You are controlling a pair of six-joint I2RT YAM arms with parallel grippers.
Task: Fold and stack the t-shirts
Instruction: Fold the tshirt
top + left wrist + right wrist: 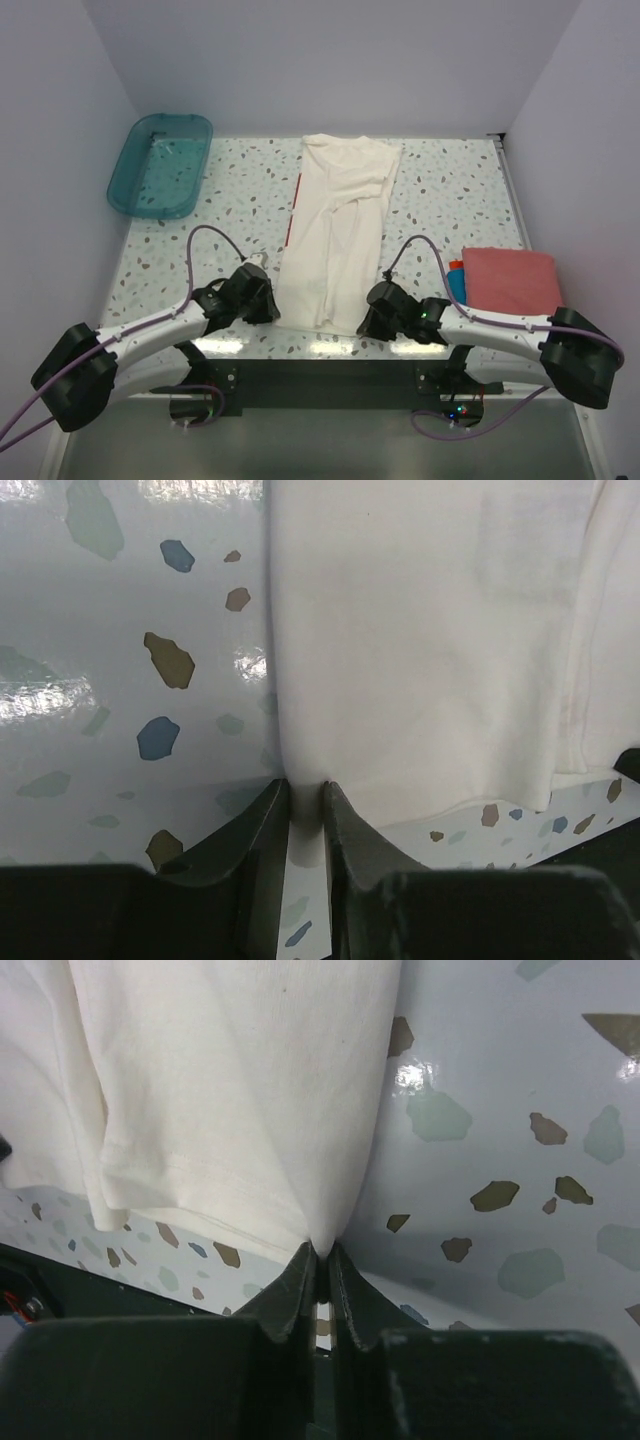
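The cream-white t-shirt (335, 225) lies as a long narrow strip down the middle of the table, a red printed mark along its left edge. My left gripper (268, 303) is shut on the shirt's near left corner (400, 660); cloth is pinched between its jaws. My right gripper (368, 318) is shut on the near right corner (230, 1110), its jaws tight on a cloth point. A folded salmon-red t-shirt (510, 279) lies at the right on top of a bright blue one (456, 281), of which only the left edge shows.
A translucent teal plastic tub (160, 164) stands at the back left. The table's near edge (320, 347) runs just on the near side of both grippers. White walls enclose the speckled tabletop (230, 190) on three sides.
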